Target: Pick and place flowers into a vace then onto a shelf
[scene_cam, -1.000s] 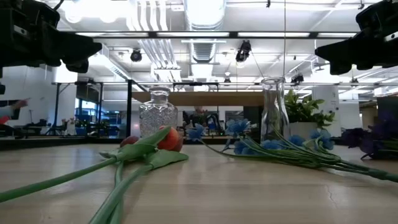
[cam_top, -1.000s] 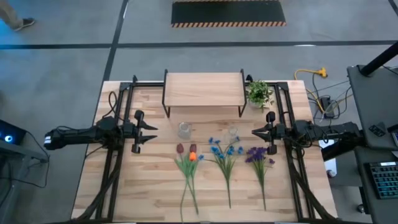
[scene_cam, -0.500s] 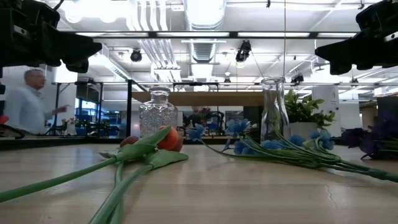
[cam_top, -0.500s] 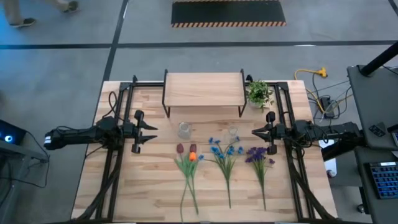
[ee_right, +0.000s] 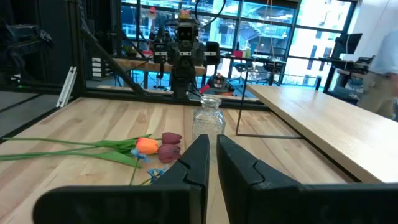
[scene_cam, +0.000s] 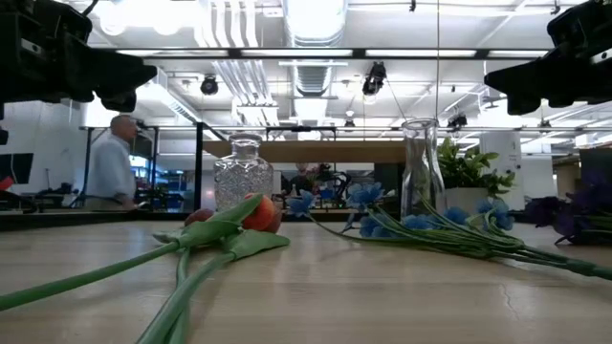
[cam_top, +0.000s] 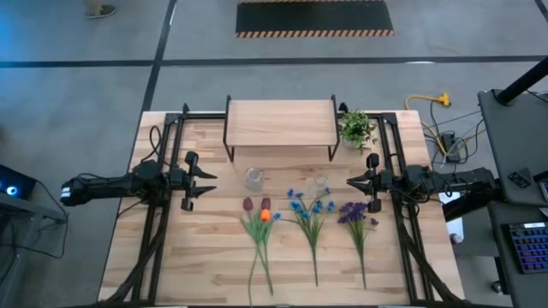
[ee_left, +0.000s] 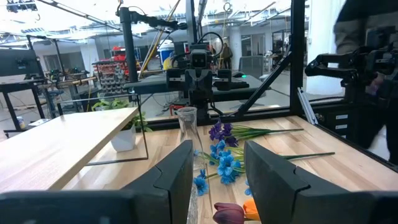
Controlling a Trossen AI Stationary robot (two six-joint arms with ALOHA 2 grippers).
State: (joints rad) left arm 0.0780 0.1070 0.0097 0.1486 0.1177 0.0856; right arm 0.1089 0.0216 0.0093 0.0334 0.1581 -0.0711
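Both arms are parked at the worktop's sides, nothing grabbed yet. Left gripper [cam_top: 210, 180] sits at 9 o'clock with its fingers partly apart and empty; right gripper [cam_top: 351, 181] at 3 o'clock is pinched closed on nothing. Between them lie the long green-stemmed tulips, dark red and orange [cam_top: 258, 224], a blue bunch [cam_top: 308, 214] and a purple bunch [cam_top: 356, 219], stems running toward 6 o'clock. I'd say left is nearer the tulips, right the purple. Light wood shelf on black legs [cam_top: 280, 123] waits at 12.
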